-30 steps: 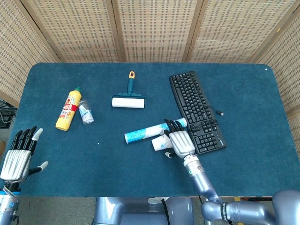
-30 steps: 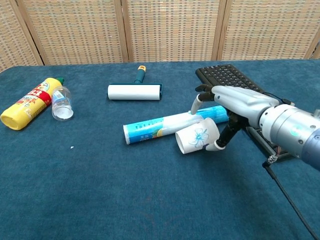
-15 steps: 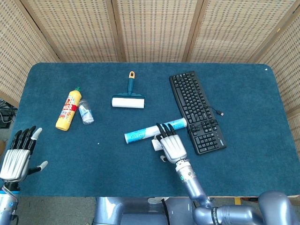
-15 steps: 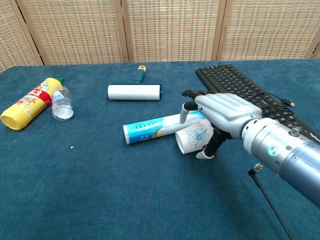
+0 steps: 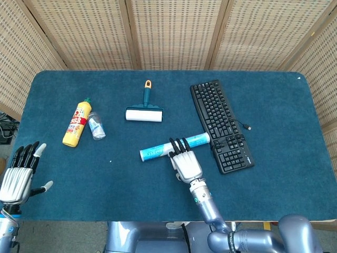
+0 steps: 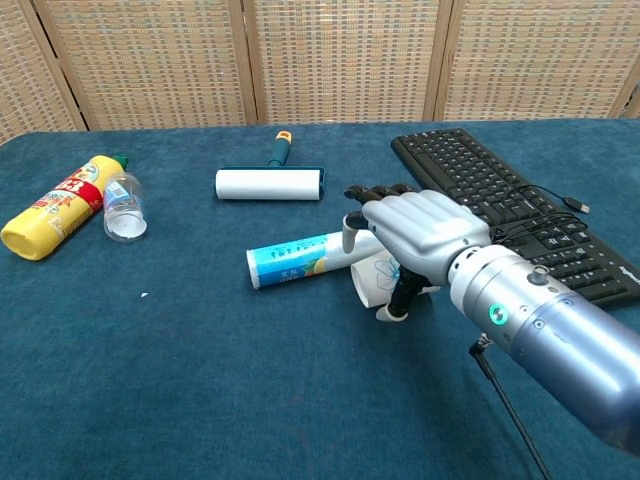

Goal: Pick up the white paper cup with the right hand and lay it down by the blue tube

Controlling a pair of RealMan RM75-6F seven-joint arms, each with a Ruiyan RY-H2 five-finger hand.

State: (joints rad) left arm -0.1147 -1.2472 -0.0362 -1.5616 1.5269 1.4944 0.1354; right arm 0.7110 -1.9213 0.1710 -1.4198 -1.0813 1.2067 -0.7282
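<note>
The white paper cup [image 6: 371,283], printed with a blue flower, lies on its side against the near side of the blue tube [image 6: 300,258], its mouth toward the right. My right hand [image 6: 415,235] hovers flat over the cup with its fingers stretched out across the tube and its thumb hanging down beside the cup; it grips nothing. From the head view the right hand [image 5: 184,163] hides the cup, and the blue tube [image 5: 155,153] sticks out to its left. Spread and holding nothing, my left hand [image 5: 21,174] stays at the table's near left edge.
A black keyboard [image 5: 221,124] lies just right of the tube, its cable trailing right. A lint roller [image 5: 144,113] sits behind the tube. A yellow bottle [image 5: 76,124] and a small clear bottle [image 5: 96,125] lie at the left. Wicker screens stand behind the table.
My right hand has slid left over the cup, away from the keyboard, and now covers more of the cup. Cup and tube stayed put. The left hand barely moved.
</note>
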